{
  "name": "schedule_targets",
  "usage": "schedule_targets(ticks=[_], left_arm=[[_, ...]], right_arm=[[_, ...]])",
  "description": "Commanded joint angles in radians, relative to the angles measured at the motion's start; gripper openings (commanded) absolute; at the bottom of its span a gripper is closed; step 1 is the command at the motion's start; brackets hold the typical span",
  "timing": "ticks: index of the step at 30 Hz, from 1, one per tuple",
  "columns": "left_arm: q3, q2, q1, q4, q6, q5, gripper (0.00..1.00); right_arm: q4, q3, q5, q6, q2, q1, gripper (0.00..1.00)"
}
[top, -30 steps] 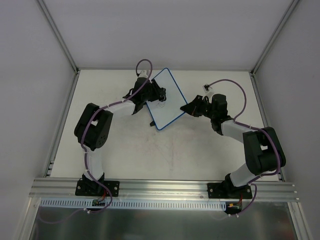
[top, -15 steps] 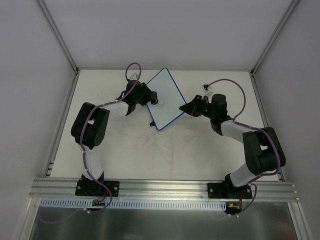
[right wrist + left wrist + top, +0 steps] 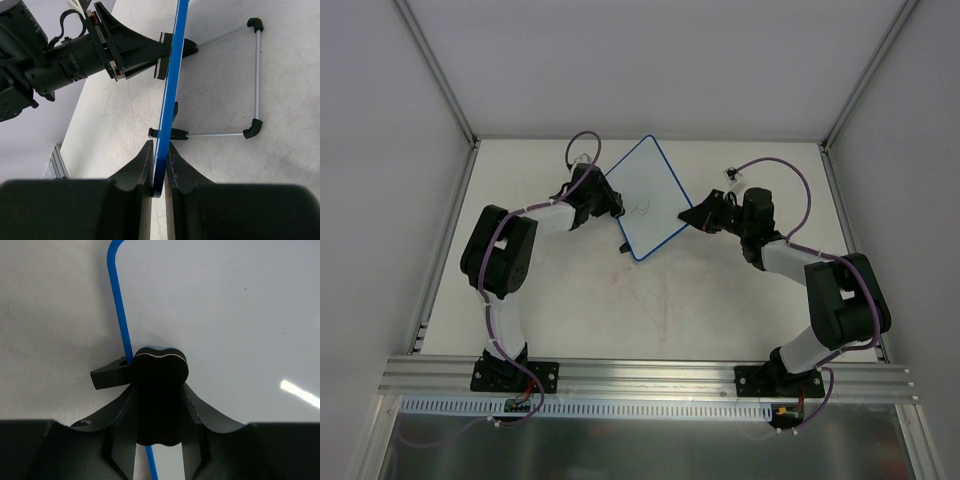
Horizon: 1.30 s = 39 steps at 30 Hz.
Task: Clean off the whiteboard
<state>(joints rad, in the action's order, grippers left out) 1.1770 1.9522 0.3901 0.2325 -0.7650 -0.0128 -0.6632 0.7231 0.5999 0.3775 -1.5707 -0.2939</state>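
While your right jaws pinch the whiteboard (image 3: 655,185) rim, your left jaws grip the eraser (image 3: 159,390); the scribble (image 3: 640,208) lies just to its right.

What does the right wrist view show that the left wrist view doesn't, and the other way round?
Only the right wrist view: the whiteboard seen edge-on, its rim clamped in the right end effector, with a wire stand on its back side. Only the left wrist view: the board's white face, with no scribble in the part it covers, and the black eraser seen front-on, over the blue rim. Both: the board's blue rim and the left end effector, shut on the eraser at that rim.
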Motion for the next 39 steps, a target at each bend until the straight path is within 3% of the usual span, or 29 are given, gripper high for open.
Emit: schedule_targets(ticks=[1, 8, 17, 27, 32, 39], left_arm=[[0.005, 0.048, 0.007, -0.255, 0.075, -0.05, 0.0], [0.07, 0.085, 0.036, -0.283, 0.104, -0.015, 0.0], [0.105, 0.08, 0.177, -0.259, 0.161, -0.058, 0.0], [-0.14, -0.03, 0.213, 0.123, 0.089, 0.108, 0.0], [-0.201, -0.078, 0.246, 0.178, 0.134, 0.155, 0.0], [-0.162, -0.092, 0.308, 0.182, 0.285, 0.192, 0.0]], right_arm=[[-0.019, -0.008, 0.101, -0.049, -0.018, -0.027, 0.0], [-0.024, -0.01, 0.101, -0.046, -0.02, -0.024, 0.0], [-0.038, -0.007, 0.107, -0.034, -0.029, -0.022, 0.0], [-0.055, -0.008, 0.115, -0.02, -0.035, -0.021, 0.0], [-0.064, -0.002, 0.124, -0.011, -0.048, -0.021, 0.0], [-0.068, -0.007, 0.129, -0.008, -0.049, -0.019, 0.0]])
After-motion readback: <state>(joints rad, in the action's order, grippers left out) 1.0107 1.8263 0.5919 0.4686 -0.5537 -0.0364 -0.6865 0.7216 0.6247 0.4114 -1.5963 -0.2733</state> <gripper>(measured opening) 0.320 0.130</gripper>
